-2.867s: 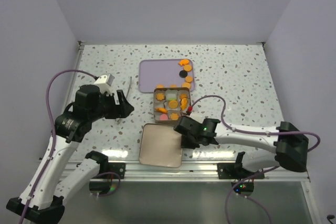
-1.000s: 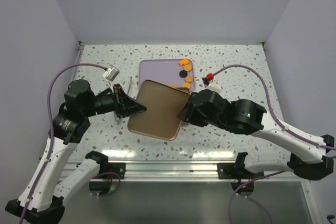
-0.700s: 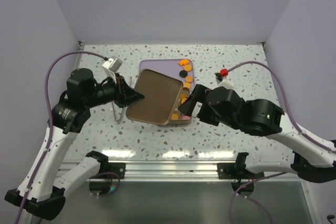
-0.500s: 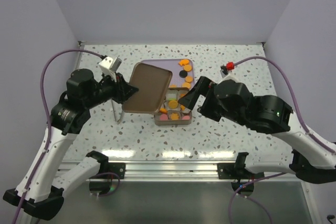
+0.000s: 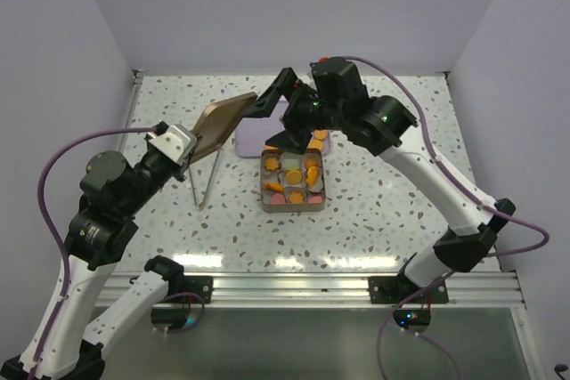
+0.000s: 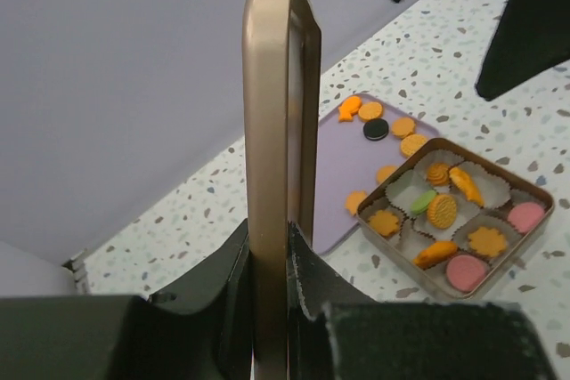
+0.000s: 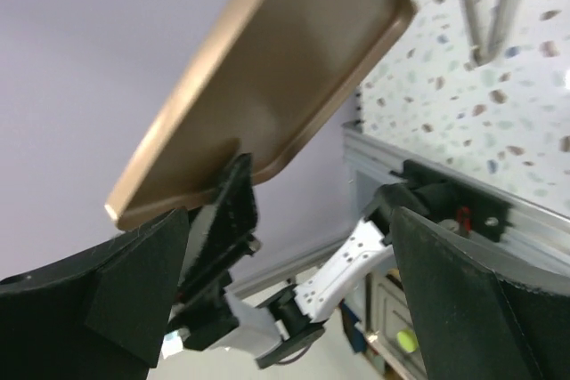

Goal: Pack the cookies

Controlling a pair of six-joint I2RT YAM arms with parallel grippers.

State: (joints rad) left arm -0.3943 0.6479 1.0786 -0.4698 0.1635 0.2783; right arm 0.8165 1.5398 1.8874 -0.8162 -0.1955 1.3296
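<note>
Since the last look, my right end effector (image 5: 278, 117) has swung up toward the tabletop's far edge, fingers spread and empty. My left end effector (image 6: 267, 260) alone clamps the lid (image 5: 223, 116), now tipped steeper. The cookies (image 5: 292, 177) fill the tin (image 5: 292, 208) mid-tabletop, with more on the purple tray (image 5: 254, 140) behind.

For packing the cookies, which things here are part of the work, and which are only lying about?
Part of the work: cookies, in the square tin and loose on the purple tray; that tin and tray; the lid, held by the left hand.
Lying about: metal tongs on the table, untouched.
</note>
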